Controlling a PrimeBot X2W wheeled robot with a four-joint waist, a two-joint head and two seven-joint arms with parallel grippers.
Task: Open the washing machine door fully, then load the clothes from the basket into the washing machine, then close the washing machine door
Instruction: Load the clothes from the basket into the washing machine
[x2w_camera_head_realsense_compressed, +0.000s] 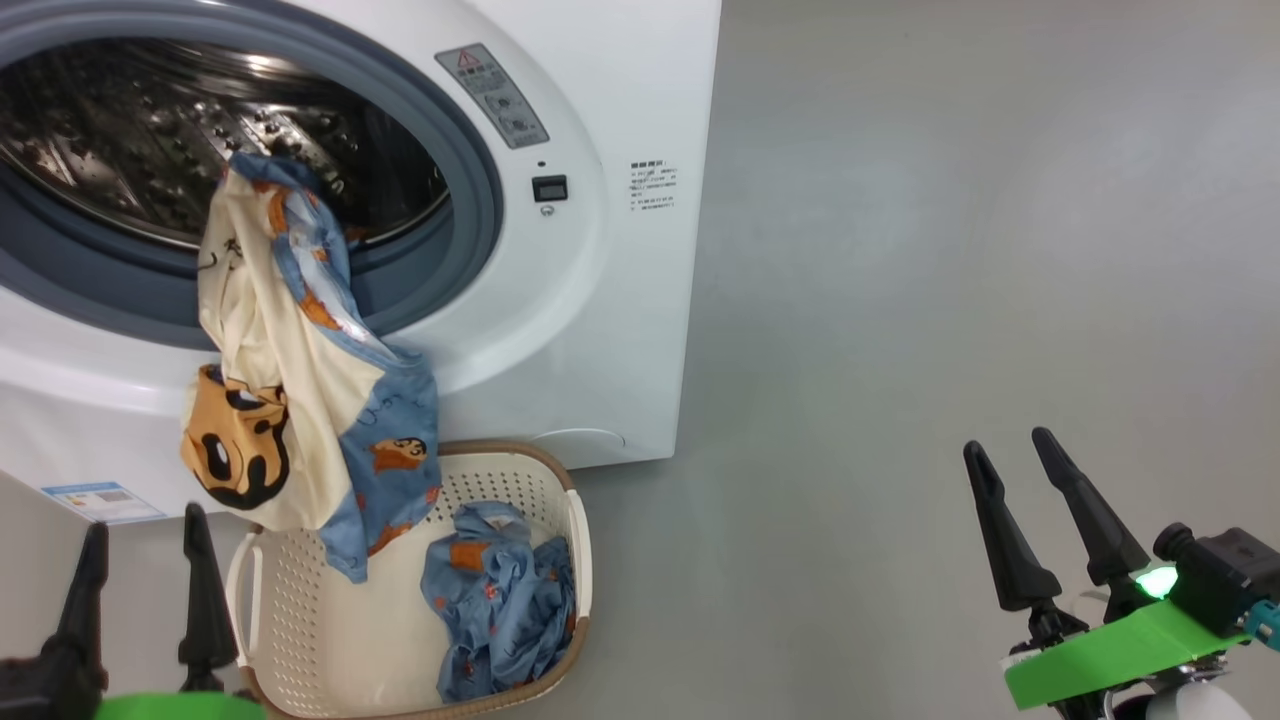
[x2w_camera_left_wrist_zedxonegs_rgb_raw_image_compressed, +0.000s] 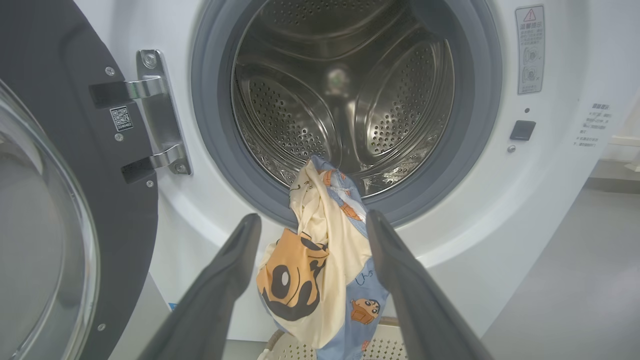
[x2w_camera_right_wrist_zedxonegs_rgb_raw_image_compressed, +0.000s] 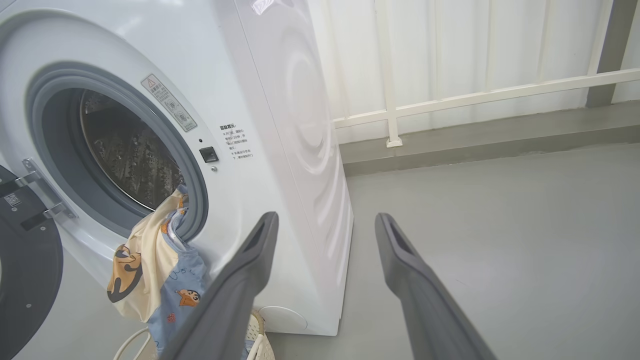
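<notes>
The white washing machine (x2w_camera_head_realsense_compressed: 600, 330) stands with its door (x2w_camera_left_wrist_zedxonegs_rgb_raw_image_compressed: 75, 210) swung wide open to the left on its hinge. A cream and light blue garment (x2w_camera_head_realsense_compressed: 290, 380) hangs from the drum's lip over the grey gasket, down toward the basket (x2w_camera_head_realsense_compressed: 575, 540). A second blue garment (x2w_camera_head_realsense_compressed: 500, 610) lies crumpled in the basket. My left gripper (x2w_camera_head_realsense_compressed: 145, 530) is open, low at the basket's left, and in the left wrist view the hanging garment (x2w_camera_left_wrist_zedxonegs_rgb_raw_image_compressed: 320, 270) shows between its fingers, farther off. Far right over the floor, my right gripper (x2w_camera_head_realsense_compressed: 1010, 460) is open and empty.
Bare grey floor (x2w_camera_head_realsense_compressed: 950, 250) stretches to the right of the machine. A white railing (x2w_camera_right_wrist_zedxonegs_rgb_raw_image_compressed: 475, 95) and a low ledge run along the back wall in the right wrist view. The steel drum (x2w_camera_left_wrist_zedxonegs_rgb_raw_image_compressed: 345, 95) holds nothing else that I can see.
</notes>
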